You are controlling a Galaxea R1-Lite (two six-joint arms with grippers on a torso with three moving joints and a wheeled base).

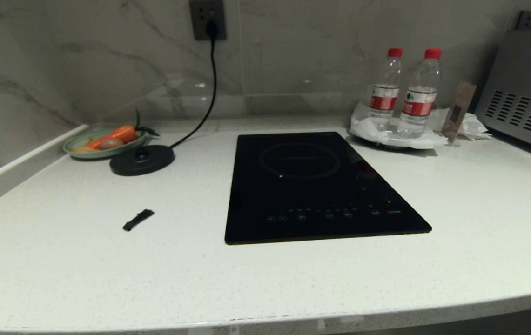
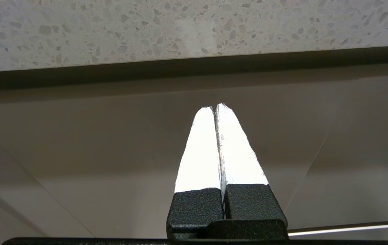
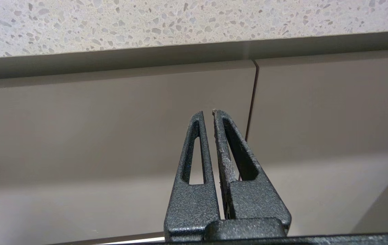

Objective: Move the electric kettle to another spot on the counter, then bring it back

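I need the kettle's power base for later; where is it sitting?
In the head view the round black base sits on the counter at back left, beside the vegetable dish, left of the hob.

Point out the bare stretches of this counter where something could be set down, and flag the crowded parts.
Bare counter: the wide front strip before the hob, and the right side between hob and front edge. A small black strip lies front left. Crowded: back left with plate and kettle base; back right with bottles.

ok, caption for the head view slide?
White counter with black hob, empty kettle base plugged in at left, two water bottles behind; no kettle.
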